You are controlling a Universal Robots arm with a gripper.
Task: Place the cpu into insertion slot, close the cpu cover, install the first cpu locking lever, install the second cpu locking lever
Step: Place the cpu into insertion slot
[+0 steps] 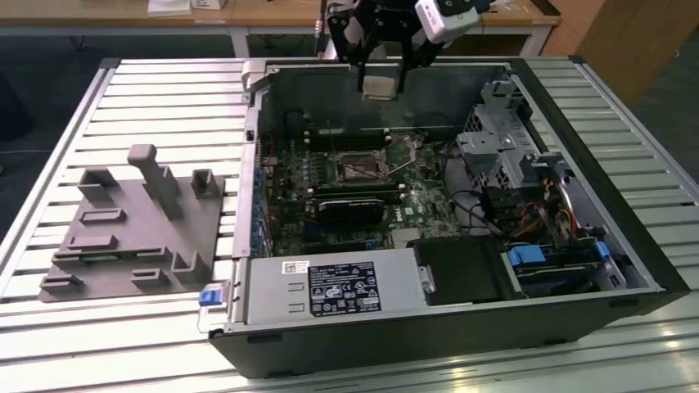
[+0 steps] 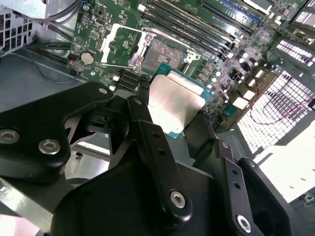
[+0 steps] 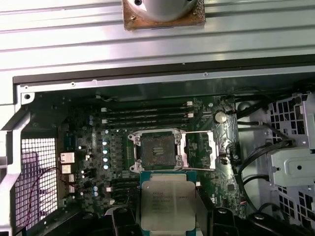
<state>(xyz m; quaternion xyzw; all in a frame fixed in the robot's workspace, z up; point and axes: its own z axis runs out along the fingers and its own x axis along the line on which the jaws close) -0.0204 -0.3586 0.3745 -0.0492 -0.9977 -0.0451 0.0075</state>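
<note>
In the exterior view, my gripper (image 1: 381, 80) hangs at the top centre of the frame, above the far wall of the open computer case (image 1: 611, 246). Its jaws are clamped on the cpu (image 1: 379, 88), which hangs between them in the air. The insertion slot (image 1: 355, 166) sits on the motherboard (image 1: 421, 209) near the middle of the picture. From the cpu it lies lower in the frame and slightly toward the exterior view's left, well apart from the chip. A grey fixture (image 1: 131, 229) rests on the slatted table (image 1: 175, 98) at the exterior view's left, outside the case.

In the second wrist view, my fingers (image 2: 145, 128) pinch the cpu (image 2: 174, 105) by two opposite edges, with its metal top facing the camera. The insertion slot (image 2: 165, 54) lies beyond the chip, bare, and the cpu cover (image 2: 120, 44) is swung open just beside it.

In the first wrist view, the cpu (image 3: 167, 206) sits square in my grip. Its edges run roughly parallel to those of the insertion slot (image 3: 157, 150), which lies straight ahead of it. The cpu cover (image 3: 199, 150) lies folded back against one side of the slot, showing board through its window. By my judgement the chip is not yet seated.
</note>
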